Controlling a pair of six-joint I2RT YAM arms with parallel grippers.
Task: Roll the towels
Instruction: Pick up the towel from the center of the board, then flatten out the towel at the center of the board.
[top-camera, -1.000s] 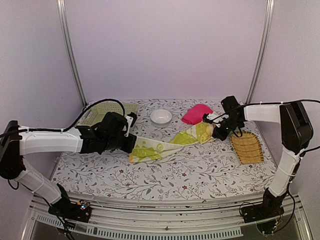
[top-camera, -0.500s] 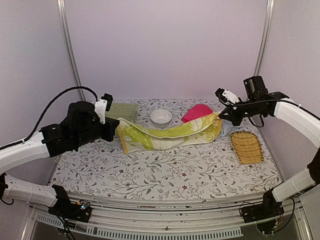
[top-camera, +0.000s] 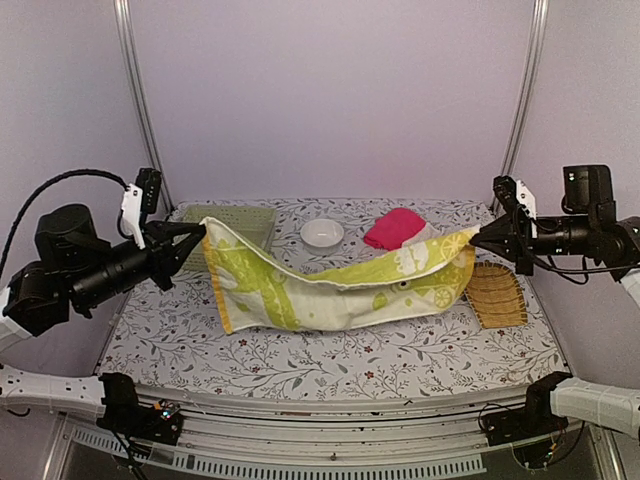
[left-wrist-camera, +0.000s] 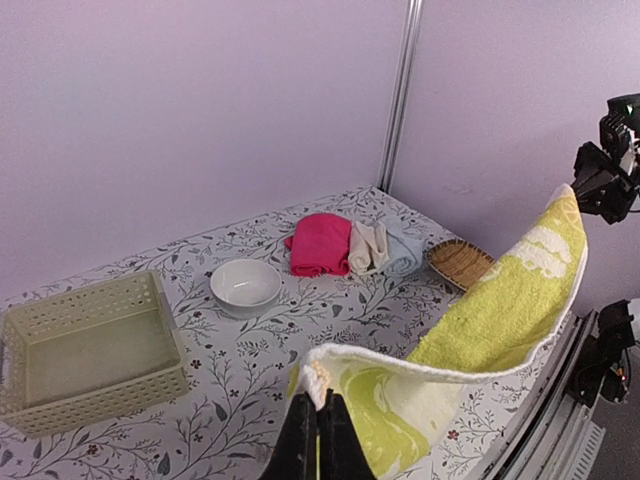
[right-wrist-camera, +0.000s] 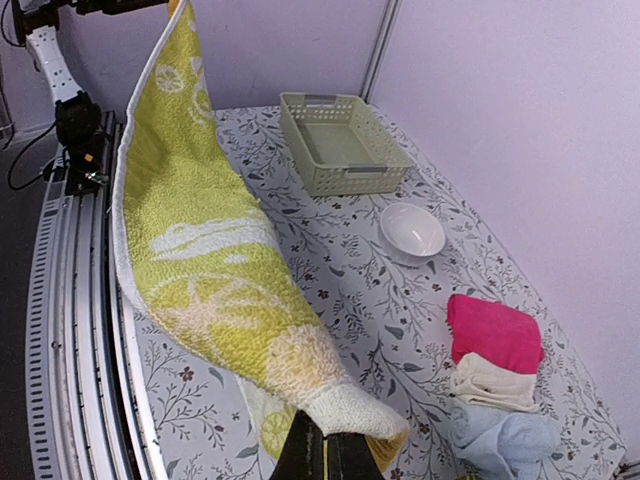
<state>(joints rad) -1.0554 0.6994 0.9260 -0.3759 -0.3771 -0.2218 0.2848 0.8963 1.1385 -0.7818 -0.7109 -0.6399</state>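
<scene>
Left gripper (top-camera: 203, 232) and right gripper (top-camera: 473, 238) each clamp tight on one end of the yellow-green-and-cream towel (top-camera: 330, 295) — it sags in mid-air, on the near side of the white bowl (top-camera: 322, 233).

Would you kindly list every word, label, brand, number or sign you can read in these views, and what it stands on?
None can be read in any view.
The yellow-green towel carries only printed pictures such as lemon slices, no letters.
The table cover shows only a floral pattern.
The basket, bowl and woven tray bear no visible markings.
</scene>
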